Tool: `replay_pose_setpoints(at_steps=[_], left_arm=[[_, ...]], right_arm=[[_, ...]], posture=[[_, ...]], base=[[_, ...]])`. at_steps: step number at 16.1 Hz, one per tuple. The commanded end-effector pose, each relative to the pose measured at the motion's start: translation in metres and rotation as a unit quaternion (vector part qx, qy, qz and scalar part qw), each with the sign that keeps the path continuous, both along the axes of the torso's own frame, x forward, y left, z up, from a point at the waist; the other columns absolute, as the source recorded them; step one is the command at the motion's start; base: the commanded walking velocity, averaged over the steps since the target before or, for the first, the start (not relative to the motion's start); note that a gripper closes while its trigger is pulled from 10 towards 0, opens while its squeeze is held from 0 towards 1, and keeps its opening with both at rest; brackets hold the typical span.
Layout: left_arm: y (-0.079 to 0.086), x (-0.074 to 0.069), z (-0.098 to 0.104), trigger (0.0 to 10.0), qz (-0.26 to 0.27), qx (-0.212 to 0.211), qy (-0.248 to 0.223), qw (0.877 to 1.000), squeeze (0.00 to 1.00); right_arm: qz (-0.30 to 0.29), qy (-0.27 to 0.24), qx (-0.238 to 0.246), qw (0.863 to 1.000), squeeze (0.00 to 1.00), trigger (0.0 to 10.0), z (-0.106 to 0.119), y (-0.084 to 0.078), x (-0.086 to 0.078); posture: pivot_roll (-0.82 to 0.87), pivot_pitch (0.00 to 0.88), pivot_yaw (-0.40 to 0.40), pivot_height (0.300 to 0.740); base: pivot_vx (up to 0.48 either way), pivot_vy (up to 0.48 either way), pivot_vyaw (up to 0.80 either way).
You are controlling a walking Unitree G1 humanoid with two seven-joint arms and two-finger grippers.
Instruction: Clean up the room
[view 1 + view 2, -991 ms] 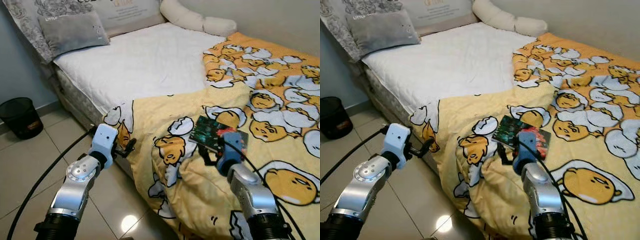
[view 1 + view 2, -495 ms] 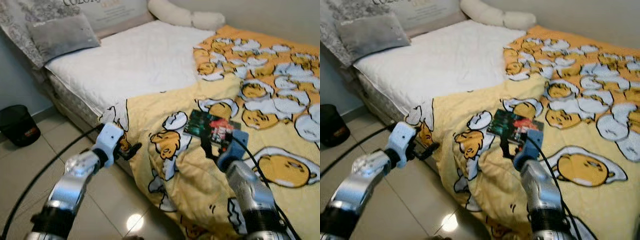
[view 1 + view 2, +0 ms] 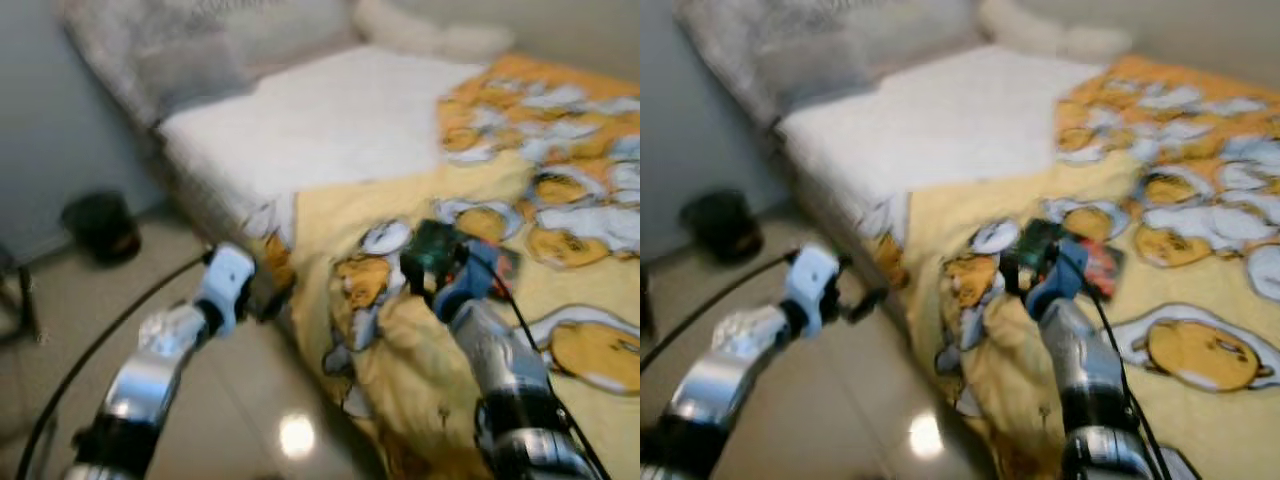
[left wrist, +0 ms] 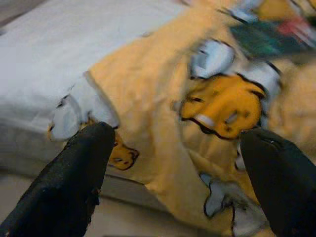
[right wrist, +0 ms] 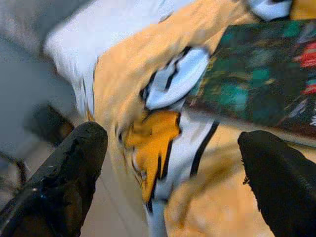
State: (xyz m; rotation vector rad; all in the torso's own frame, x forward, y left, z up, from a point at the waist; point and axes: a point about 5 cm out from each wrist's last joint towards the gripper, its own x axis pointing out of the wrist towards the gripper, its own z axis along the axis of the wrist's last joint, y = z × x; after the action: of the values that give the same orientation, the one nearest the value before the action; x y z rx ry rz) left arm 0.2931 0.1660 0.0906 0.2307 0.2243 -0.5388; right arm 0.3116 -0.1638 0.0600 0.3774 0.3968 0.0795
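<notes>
one book (image 5: 256,89) – flat on the yellow blanket (image 3: 400,330) near the bed's edge | right gripper (image 5: 173,163) fingers apart, just short of it | left gripper (image 4: 177,173) apart – beside blanket's hanging edge | one bin (image 3: 100,225) on floor

Lighting: even, soft indoor light; one bright glare spot on the floor (image 3: 297,436). Quality: motion blur in all views. Wrist views: black fingers (image 4: 74,182) fairly sharp, scene behind them blurred.
</notes>
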Motion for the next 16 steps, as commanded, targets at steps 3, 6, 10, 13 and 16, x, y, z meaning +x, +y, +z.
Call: replay_pose_setpoints(at_steps=[3, 6, 10, 13, 16], left_arm=[[0.005, -0.003, -0.001, 10.0, 0.055, -0.019, -0.006, 0.998, 0.0], [0.003, 0.001, 0.002, 10.0, 0.064, -0.016, -0.016, 0.998, 0.0], [0.007, 0.007, 0.007, 10.0, 0.081, -0.01, -0.028, 0.996, 0.0], [0.01, 0.009, 0.006, 10.0, 0.086, -0.007, -0.028, 0.996, 0.0], [0.016, 0.011, 0.007, 10.0, 0.099, -0.005, -0.031, 0.995, 0.0]], right_arm=[[-0.005, -0.072, -0.031, 0.997, 0.0, 10.0, 0.021, -0.005, -0.014], [-0.037, -0.061, -0.04, 0.997, 0.0, 10.0, 0.014, -0.007, -0.029], [-0.087, -0.052, -0.046, 0.994, 0.0, 10.0, 0.012, -0.015, -0.038], [-0.101, -0.05, -0.058, 0.992, 0.0, 10.0, 0.013, -0.019, -0.039], [-0.107, -0.051, -0.054, 0.991, 0.0, 10.0, 0.015, -0.016, -0.037]], posture=[[-0.02, 0.0, 0.055, 0.74], [-0.02, 0.0, 0.056, 0.74], [-0.04, 0.0, 0.073, 0.74], [-0.05, 0.0, 0.075, 0.74], [-0.04, 0.0, 0.067, 0.74]], base=[[0.0, 0.0, 0.0], [0.0, 0.107, -0.27], [0.0, 0.313, -0.2], [0.0, 0.284, -0.53], [0.0, 0.278, -0.8]])
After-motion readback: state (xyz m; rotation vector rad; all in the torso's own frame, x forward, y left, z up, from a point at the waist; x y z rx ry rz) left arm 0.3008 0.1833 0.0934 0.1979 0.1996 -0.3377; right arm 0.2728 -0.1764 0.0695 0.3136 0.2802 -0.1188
